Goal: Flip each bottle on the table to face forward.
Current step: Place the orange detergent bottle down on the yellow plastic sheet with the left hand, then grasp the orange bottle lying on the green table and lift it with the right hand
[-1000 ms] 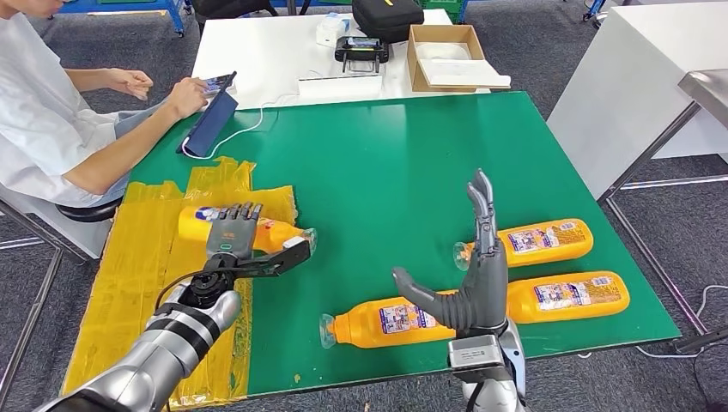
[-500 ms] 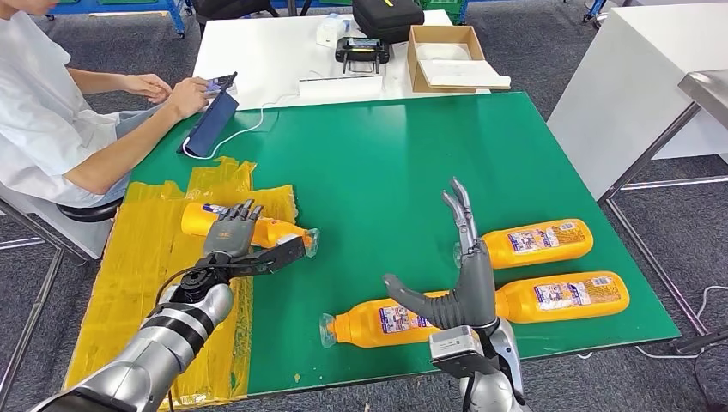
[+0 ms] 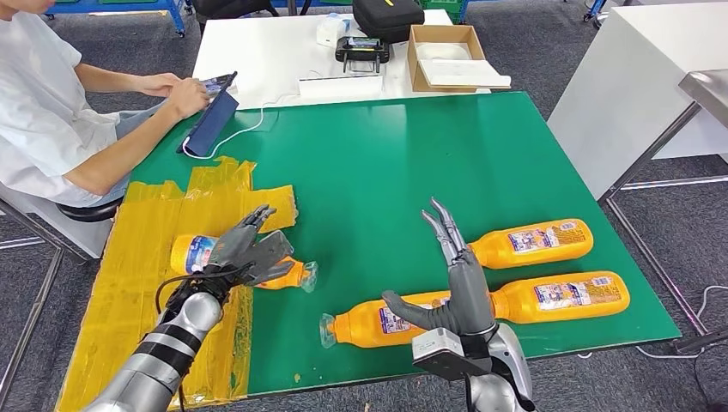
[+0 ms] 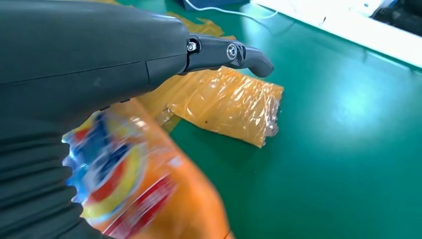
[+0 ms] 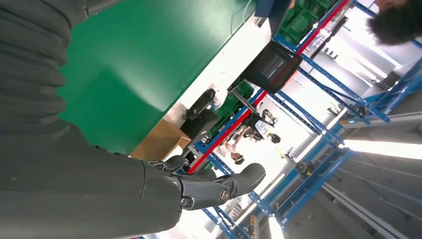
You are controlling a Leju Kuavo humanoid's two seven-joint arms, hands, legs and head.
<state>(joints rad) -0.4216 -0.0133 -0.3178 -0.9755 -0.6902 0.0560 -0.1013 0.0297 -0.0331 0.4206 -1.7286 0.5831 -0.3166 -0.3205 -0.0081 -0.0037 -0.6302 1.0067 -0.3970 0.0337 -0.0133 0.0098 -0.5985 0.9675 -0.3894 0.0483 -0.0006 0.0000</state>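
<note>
Several orange bottles lie on their sides on the green table (image 3: pixel 395 163). My left hand (image 3: pixel 245 251) stands open above one orange bottle (image 3: pixel 191 254) on the yellow plastic sheet (image 3: pixel 142 257); its blue label faces up and its clear cap points right. The left wrist view shows this bottle (image 4: pixel 144 189) blurred under my left hand (image 4: pixel 99 74). My right hand (image 3: pixel 461 279) stands open, fingers up, well above a second bottle (image 3: pixel 373 322) near the front edge, holding nothing. Two more bottles (image 3: pixel 536 242) (image 3: pixel 567 294) lie at the right with labels up.
A person (image 3: pixel 51 112) sits at the table's far left corner, working on a tablet (image 3: pixel 210 120). Behind stands a white table (image 3: pixel 257 51) carrying a cardboard box (image 3: pixel 446 56) and a black bag (image 3: pixel 386 15). Another white table (image 3: pixel 627 77) stands to the right.
My left hand has risen and turned, still open, and the bottle under it has rolled nearer. My right hand has shifted left and lower, still open.
</note>
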